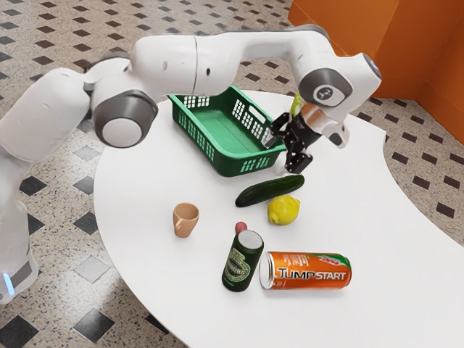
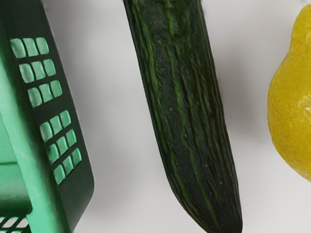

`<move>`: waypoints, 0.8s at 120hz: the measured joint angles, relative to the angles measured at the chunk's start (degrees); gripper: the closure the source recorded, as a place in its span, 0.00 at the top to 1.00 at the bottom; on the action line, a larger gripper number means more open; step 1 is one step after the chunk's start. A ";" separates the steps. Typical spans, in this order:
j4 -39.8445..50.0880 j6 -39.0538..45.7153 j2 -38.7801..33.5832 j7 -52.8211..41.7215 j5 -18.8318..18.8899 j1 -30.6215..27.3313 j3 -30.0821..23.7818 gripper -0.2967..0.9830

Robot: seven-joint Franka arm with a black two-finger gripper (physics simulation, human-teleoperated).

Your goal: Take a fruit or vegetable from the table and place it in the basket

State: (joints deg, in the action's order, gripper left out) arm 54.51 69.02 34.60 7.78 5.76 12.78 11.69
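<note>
In the exterior view my gripper point(image 1: 286, 152) hangs between the basket's near corner and the cucumber's far end, its fingers spread, with nothing seen between them. The dark green cucumber point(image 1: 270, 191) lies on the table, and the yellow lemon point(image 1: 283, 210) rests close beside it. Beyond them stands the green basket point(image 1: 225, 130), with no item visible inside. Under my hand in the wrist view, the cucumber point(image 2: 187, 111) runs lengthwise between the basket wall point(image 2: 80, 194) and the lemon point(image 2: 294, 104).
On the white table point(image 1: 152, 279) stand a tan mug point(image 1: 185, 220) and a dark green can point(image 1: 243, 261), with a small reddish thing point(image 1: 241, 227) behind the can. An orange can point(image 1: 308, 270) lies on its side. Something yellow-green point(image 1: 296, 104) is partly hidden behind my hand.
</note>
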 joint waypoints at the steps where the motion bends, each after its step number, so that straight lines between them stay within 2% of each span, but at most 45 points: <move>1: 0.01 0.17 0.06 -0.09 -0.02 -0.02 0.00 0.77; 40: 0.26 4.80 2.23 -2.87 -2.54 -1.40 0.00 0.77; 96: 0.89 6.42 4.27 -4.40 -5.13 -3.08 -0.01 0.77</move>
State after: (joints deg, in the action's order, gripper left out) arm 55.40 75.44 38.87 3.38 0.63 9.70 11.68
